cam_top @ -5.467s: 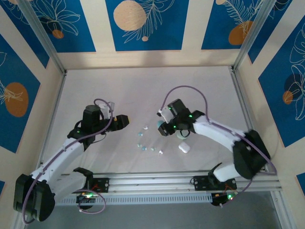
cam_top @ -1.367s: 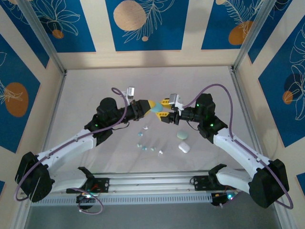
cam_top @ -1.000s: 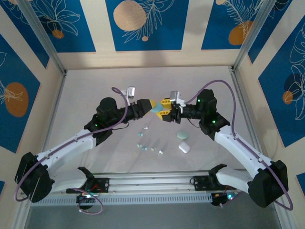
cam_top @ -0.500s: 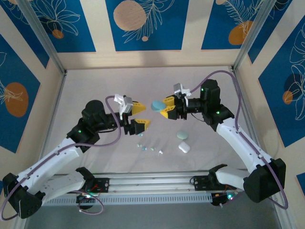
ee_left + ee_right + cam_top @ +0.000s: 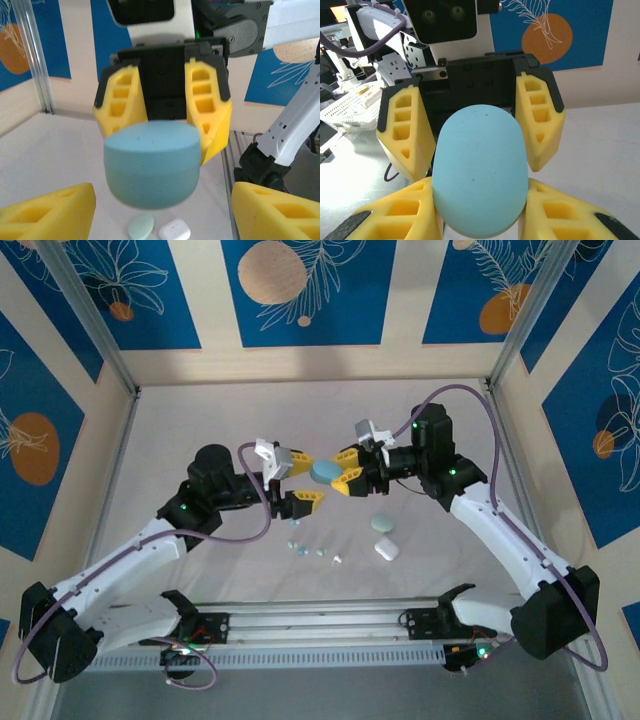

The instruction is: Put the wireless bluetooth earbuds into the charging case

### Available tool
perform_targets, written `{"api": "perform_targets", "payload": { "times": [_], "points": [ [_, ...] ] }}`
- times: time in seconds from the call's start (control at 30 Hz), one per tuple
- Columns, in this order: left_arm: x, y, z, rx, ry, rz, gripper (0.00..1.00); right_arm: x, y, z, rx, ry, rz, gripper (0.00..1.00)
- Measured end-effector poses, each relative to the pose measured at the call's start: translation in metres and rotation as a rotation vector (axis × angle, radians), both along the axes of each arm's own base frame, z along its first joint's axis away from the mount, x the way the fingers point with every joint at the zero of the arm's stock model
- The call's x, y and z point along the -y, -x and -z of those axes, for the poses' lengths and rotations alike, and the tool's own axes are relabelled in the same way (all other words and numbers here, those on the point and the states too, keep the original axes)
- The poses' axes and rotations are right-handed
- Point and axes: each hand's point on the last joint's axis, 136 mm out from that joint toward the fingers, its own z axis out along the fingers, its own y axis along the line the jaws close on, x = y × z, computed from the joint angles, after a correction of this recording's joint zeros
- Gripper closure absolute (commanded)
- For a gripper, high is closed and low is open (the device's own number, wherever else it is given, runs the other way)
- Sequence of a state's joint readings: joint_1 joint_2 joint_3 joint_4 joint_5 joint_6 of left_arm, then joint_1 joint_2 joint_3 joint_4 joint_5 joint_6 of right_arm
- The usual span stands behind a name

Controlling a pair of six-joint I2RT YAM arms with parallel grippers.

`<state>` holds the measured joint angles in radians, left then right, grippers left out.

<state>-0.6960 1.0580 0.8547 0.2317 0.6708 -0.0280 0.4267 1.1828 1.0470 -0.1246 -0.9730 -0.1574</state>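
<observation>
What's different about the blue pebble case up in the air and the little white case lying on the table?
The pale blue pebble-shaped plastic case is held in the air by the right gripper; the small white plastic case lies loose on the table. The blue case is an oval pebble; the white case looks boxier. Their colours differ too, blue against white. Both are smooth, rounded plastic.

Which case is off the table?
The pale blue case, gripped in the right end effector; the pale green case and white case lie on the table.
</observation>
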Motion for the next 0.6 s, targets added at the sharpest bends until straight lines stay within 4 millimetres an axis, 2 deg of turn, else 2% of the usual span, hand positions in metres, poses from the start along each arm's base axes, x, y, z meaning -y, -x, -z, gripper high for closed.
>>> {"api": "perform_targets", "payload": {
  "times": [0.13, 0.6],
  "points": [
    [0.0028, -0.0004, -0.0012, -0.008, 0.012, 0.013, 0.42, -0.001, 0.0003, 0.0035, 0.002, 0.006, -0.006, 0.68],
    [0.0081, -0.0015, -0.0022, -0.072, 0.034, 0.039, 0.51, -0.0018, -0.0001, 0.0044, 0.012, 0.005, -0.012, 0.68]
  ]
}}
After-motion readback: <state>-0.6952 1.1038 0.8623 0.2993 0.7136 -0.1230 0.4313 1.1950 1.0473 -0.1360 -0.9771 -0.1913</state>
